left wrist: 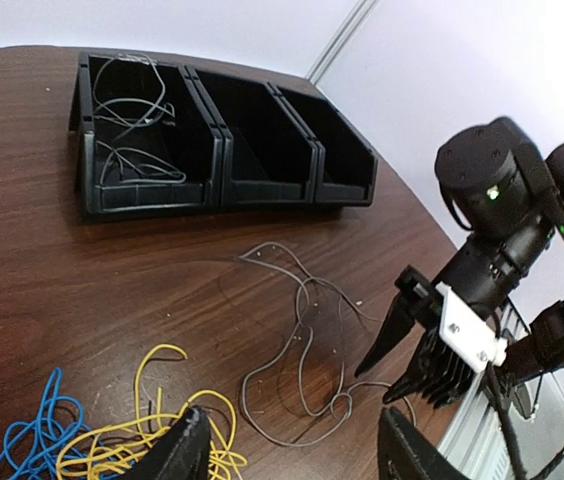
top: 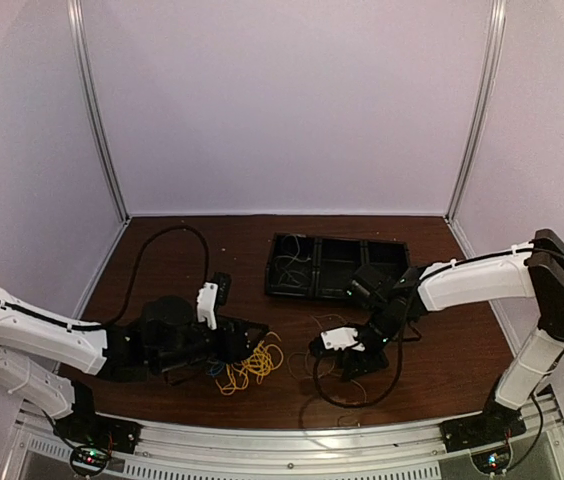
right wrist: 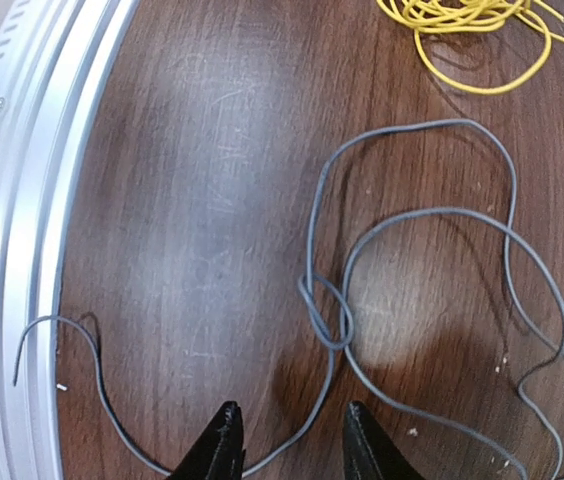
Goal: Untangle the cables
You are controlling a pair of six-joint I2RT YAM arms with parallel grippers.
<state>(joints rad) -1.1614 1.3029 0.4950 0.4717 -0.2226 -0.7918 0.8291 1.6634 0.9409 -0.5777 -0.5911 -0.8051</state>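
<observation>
A grey cable (left wrist: 302,330) lies in loose loops on the wooden table, with a small knot (right wrist: 330,320) in it. My right gripper (right wrist: 290,410) is open just above it; a strand runs between its fingertips, short of the knot. It also shows in the top view (top: 350,362) and the left wrist view (left wrist: 373,385). A yellow cable bundle (left wrist: 152,440) and a blue one (left wrist: 37,440) lie tangled together. My left gripper (left wrist: 292,425) is open and empty, one finger over the yellow bundle (top: 250,365).
A black bin with three compartments (left wrist: 222,150) stands at the back; its left compartment holds thin grey wires (left wrist: 132,110). An aluminium rail (right wrist: 22,200) runs along the table's near edge. A thick black robot cable (top: 162,240) arcs at the back left.
</observation>
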